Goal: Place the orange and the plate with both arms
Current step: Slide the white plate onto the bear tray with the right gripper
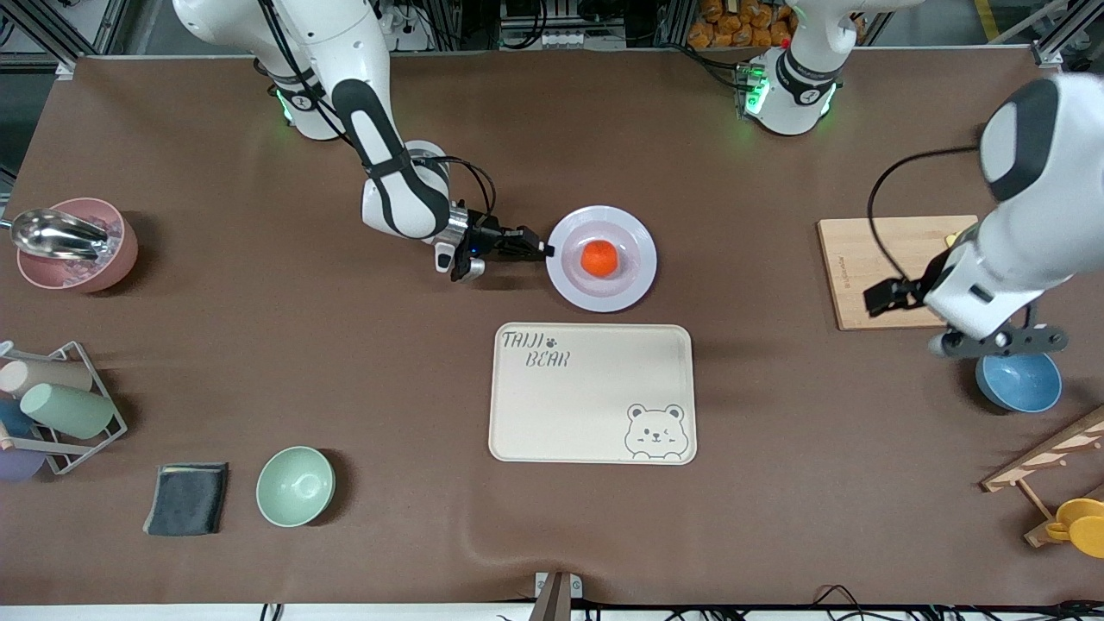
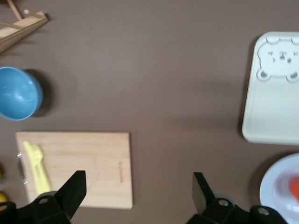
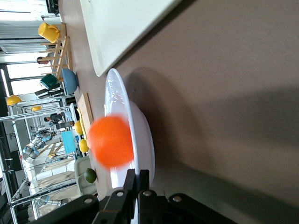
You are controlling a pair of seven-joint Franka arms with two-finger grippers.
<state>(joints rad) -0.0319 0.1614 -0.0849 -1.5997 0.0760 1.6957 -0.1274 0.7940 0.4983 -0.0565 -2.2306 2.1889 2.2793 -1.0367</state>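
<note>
The pale plate (image 1: 635, 235) lies on the brown table just farther from the front camera than the cream tray (image 1: 592, 392). The orange (image 1: 599, 258) sits in its middle. My right gripper (image 1: 545, 249) is shut on the plate's rim at the edge toward the right arm's end. The right wrist view shows both fingers (image 3: 131, 178) pinching the plate's rim (image 3: 142, 122) with the orange (image 3: 110, 141) just past them. My left gripper (image 1: 1000, 342) hangs open and empty over the edge of the wooden cutting board (image 1: 862, 259). The left wrist view shows the left gripper (image 2: 138, 179) holding nothing.
A blue bowl (image 1: 1022, 384) sits under the left hand and a wooden rack (image 1: 1048, 461) stands nearer the camera. At the right arm's end are a pink bowl with a scoop (image 1: 78, 259), a cup rack (image 1: 60, 410), a dark cloth (image 1: 186, 498) and a mint bowl (image 1: 295, 486).
</note>
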